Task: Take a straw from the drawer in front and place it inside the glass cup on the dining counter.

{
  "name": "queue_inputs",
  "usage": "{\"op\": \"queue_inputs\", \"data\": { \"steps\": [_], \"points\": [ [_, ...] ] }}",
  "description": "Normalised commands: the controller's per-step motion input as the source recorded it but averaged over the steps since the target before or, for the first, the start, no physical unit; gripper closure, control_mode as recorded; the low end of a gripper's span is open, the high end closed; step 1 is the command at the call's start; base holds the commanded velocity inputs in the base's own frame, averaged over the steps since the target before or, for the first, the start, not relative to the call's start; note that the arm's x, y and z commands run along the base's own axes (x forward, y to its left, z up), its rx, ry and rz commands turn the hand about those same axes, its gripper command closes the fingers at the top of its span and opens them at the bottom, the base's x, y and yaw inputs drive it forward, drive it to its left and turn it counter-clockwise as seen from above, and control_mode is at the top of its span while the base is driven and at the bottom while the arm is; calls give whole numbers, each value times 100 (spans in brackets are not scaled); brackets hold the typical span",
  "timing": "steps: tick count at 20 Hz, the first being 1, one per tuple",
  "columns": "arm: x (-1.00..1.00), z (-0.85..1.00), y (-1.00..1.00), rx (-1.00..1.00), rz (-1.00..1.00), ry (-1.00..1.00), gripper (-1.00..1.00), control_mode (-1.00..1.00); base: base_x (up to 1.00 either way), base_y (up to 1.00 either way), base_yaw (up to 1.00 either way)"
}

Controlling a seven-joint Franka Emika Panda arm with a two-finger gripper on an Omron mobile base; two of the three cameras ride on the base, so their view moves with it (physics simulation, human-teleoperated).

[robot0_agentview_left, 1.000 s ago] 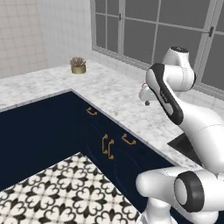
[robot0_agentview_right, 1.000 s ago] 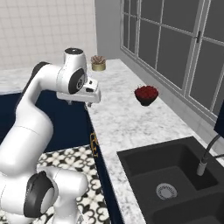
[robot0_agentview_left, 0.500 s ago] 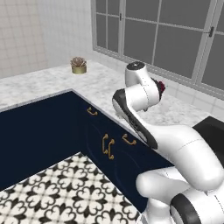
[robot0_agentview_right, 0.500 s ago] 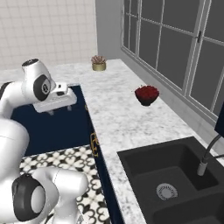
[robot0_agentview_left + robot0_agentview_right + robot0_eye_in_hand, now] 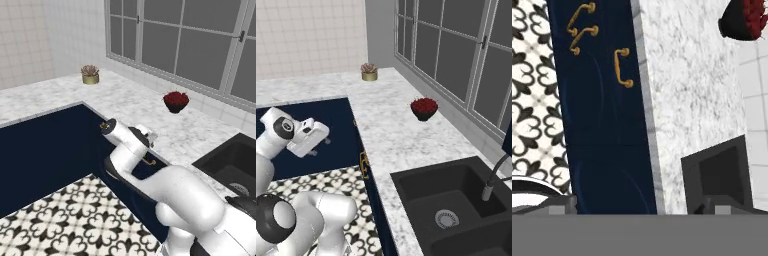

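Note:
My gripper [image 5: 637, 206] hangs in front of the navy cabinet run, its fingertips [image 5: 561, 204] set wide apart with nothing between them. The hand view is rolled, so the floor lies on the left and the counter on the right. The drawer [image 5: 614, 105] is shut, and its brass bar handle [image 5: 623, 67] lies just beside the marble edge. From the right base view the gripper [image 5: 320, 142] points down toward the navy fronts, from above the counter's height. My arm [image 5: 125, 150] bends down in front of the counter edge. The straw, the glass cup and the dining counter are out of view.
Two cabinet door handles [image 5: 581, 27] sit further along the navy front. A marble worktop [image 5: 391, 135] carries a dark bowl of red fruit [image 5: 424, 108] and a small potted plant [image 5: 369, 72]. A black sink [image 5: 456, 200] lies on the right. Patterned tiles [image 5: 55, 225] cover the floor.
The arm has swung back from above the counter to in front of its edge, and the hand now faces the navy cabinet fronts. The base has not moved.

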Motion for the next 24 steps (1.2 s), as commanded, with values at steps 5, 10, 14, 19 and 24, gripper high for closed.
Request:
{"op": "queue_inputs", "data": {
  "steps": [5, 10, 14, 19, 24],
  "points": [
    [31, -71, 5, -37, 0, 0, -100, -100, 0, 0, 0],
    [28, -60, -3, -28, 0, 0, -100, -100, 0, 0, 0],
    [41, -50, -24, -15, 0, -9, -100, -100, 0, 0, 0],
    [50, -38, -24, -3, 0, -13, -100, -100, 0, 0, 0],
    [53, -49, -1, -2, 0, -10, -100, -100, 0, 0, 0]
  ]
}}
